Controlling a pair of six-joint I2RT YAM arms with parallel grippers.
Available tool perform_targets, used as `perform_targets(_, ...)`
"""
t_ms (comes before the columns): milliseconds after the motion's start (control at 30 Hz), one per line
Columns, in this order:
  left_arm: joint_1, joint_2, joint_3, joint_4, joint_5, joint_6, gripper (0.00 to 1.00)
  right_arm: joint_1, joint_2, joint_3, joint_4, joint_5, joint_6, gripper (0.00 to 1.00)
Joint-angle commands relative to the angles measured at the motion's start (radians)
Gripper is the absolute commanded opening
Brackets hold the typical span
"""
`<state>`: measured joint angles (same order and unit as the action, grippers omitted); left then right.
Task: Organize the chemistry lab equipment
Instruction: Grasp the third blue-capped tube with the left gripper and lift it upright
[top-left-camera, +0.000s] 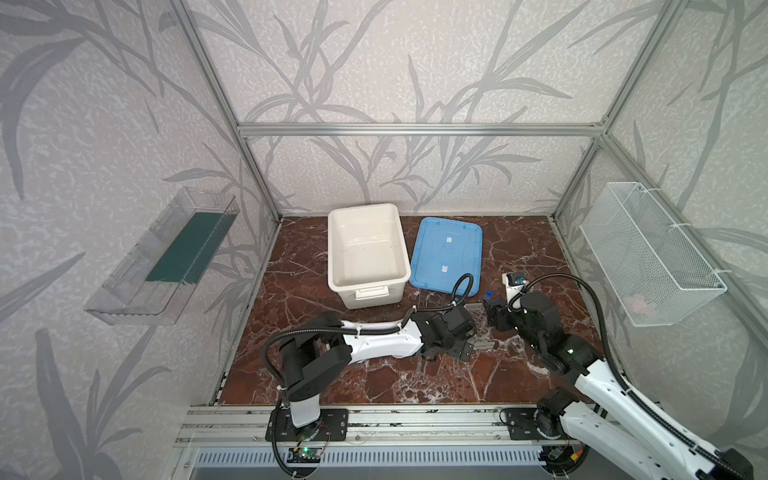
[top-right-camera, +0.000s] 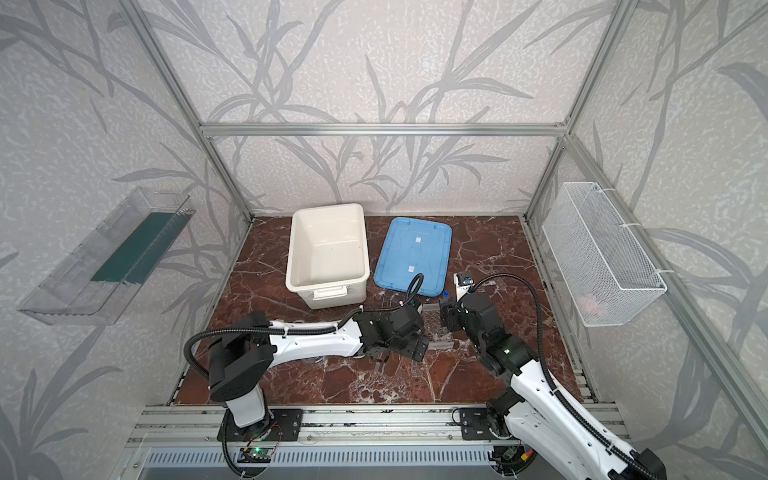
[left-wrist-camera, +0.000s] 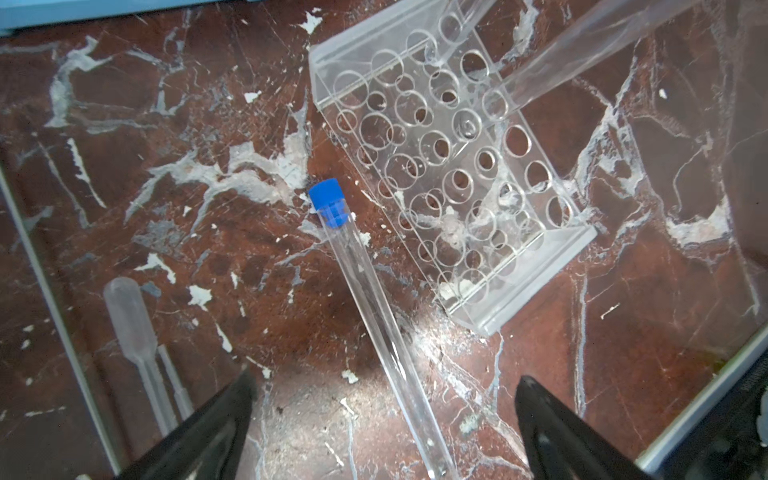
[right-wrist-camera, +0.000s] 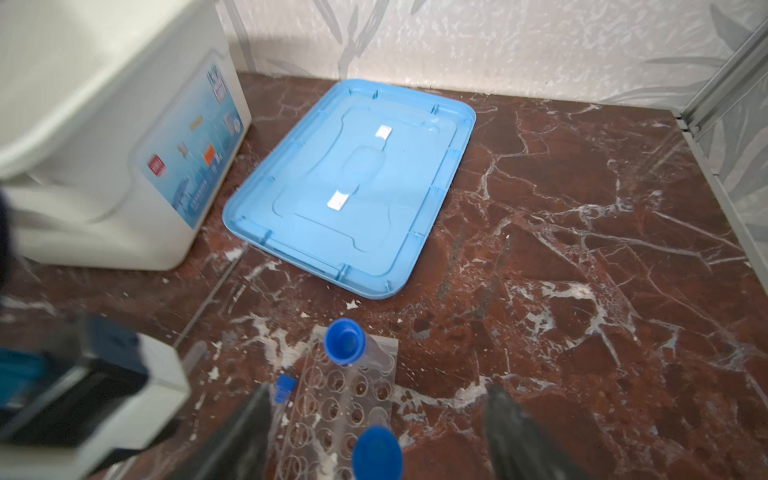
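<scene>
The clear honeycomb-holed rack (left-wrist-camera: 457, 166) stands on the bench (top-left-camera: 374, 374), near and right of centre, between the two arms. Two blue-capped tubes (right-wrist-camera: 344, 340) stand in its holes. The right end effector (right-wrist-camera: 379, 390) hangs over the nearer of them with its jaws spread wide on either side of the cap, touching nothing: released.

A third capped tube (left-wrist-camera: 365, 282) lies flat on the bench just beside the rack. The left end effector (left-wrist-camera: 386, 380) is poised above the tube's closed end, jaws fully apart and empty. A soft pipette (left-wrist-camera: 129, 307) and a thin clear rod (left-wrist-camera: 47, 291) lie further off. The white box (top-left-camera: 370, 295) and its blue lid (top-left-camera: 446, 253) sit at the far side.

The lying tube looks light, stiff and smooth. Being round, it will likely roll or squirt out of a careless pinch. Whether it is glass or plastic cannot be told, so it deserves gentle force. The best hold seems to be across the barrel, a little below the blue cap (left-wrist-camera: 325, 195). Gripped there, it should hang closed end down and drop straight into a hole.
</scene>
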<state>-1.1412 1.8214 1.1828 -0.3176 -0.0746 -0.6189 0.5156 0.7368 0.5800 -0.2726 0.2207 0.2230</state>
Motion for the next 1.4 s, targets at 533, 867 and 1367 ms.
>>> perform_targets(533,-0.037,0.161,0.148,-0.293,-0.085,0.032,0.68,0.001,-0.119,0.181,-0.33,0.044,0.094,0.92)
perform_targets(867,-0.035,0.183,0.165,-0.327,-0.109,0.002,0.32,0.0,-0.117,0.179,-0.326,0.039,0.098,0.92)
perform_targets(1367,0.031,-0.051,-0.066,-0.02,-0.086,-0.014,0.18,0.001,-0.171,0.154,-0.25,-0.128,0.067,0.91)
